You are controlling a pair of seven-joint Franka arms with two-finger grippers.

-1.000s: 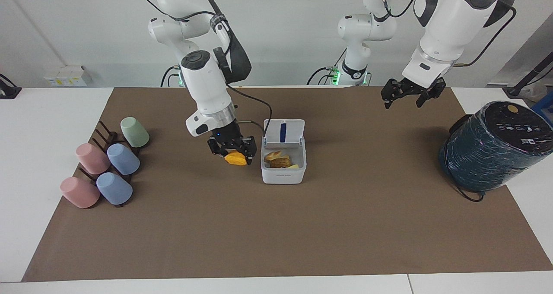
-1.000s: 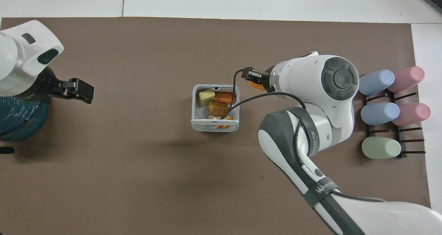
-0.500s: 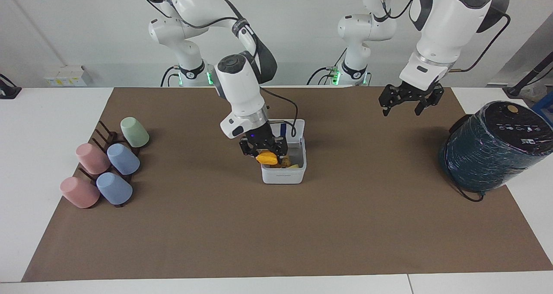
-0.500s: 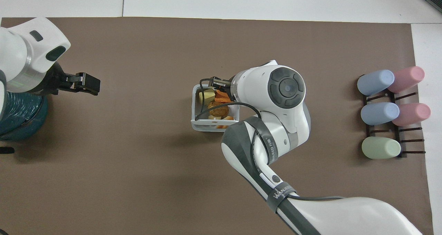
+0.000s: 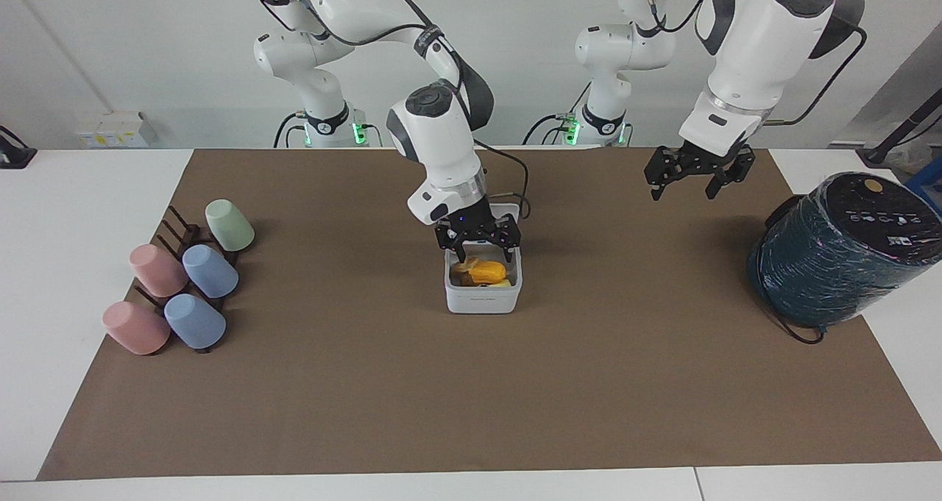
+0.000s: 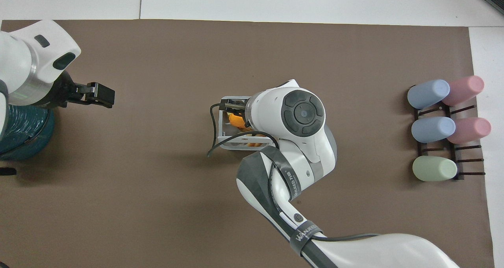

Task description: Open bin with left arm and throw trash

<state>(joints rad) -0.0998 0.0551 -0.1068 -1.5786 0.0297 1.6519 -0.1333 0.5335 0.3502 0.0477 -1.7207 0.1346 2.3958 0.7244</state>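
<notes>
The white bin (image 5: 482,299) stands open at the middle of the brown mat; its rim also shows in the overhead view (image 6: 221,135). My right gripper (image 5: 479,242) hangs just over the bin with its fingers spread and empty, and it hides the lid. The bright orange lump (image 5: 489,271) lies in the bin under it and also shows in the overhead view (image 6: 235,120). A pale yellow wedge (image 5: 502,284) peeks out beside it; the other trash is mostly hidden. My left gripper (image 5: 690,176) waits open in the air over the mat toward the left arm's end, also seen in the overhead view (image 6: 98,98).
A big dark teal wrapped cylinder (image 5: 839,247) stands at the left arm's end of the table. Several pastel cups (image 5: 184,280) lie on a dark rack at the right arm's end. The right arm's cable (image 6: 212,130) loops beside the bin.
My right gripper carried the orange lump from beside the bin to over it and opened; the lump now lies in the bin. The left gripper barely moved.
</notes>
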